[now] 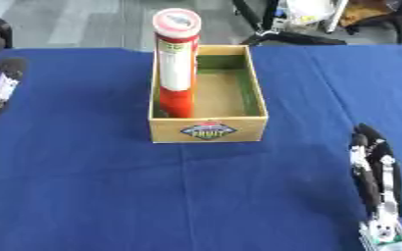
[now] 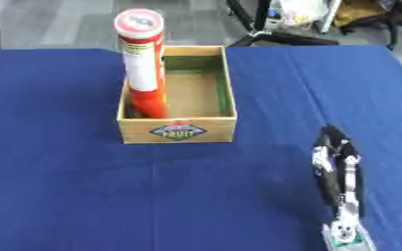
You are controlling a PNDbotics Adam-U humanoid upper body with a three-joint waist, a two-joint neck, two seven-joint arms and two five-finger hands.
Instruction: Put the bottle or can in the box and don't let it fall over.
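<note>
Nearest to us, our right robot hand (image 2: 338, 171) is hovering low over the lower right of the table (image 1: 84, 186), its fingers (image 1: 369, 147) pointing away from us, holding nothing. The blue cloth covering the table is lying flat beneath it, with a faint crease running down the middle.

Ahead of that robot hand and to its left, well apart from it, we are seeing the wooden box (image 1: 209, 130) sitting open-topped on the cloth (a diamond-shaped label (image 2: 179, 131) on its near wall is reading "FRUIT"). The tall can (image 1: 177, 63) is standing upright inside the box, tucked into the near left corner, its red base down on the box floor and its white and red body rising well above the rim. Its round cap (image 2: 139, 21) is facing up. The rest of the box is lying bare.

Our left robot hand (image 1: 0, 81) is showing only at the far left edge of the left eye view, well apart from the box, touching nothing; we cannot tell how its fingers are set.
</note>
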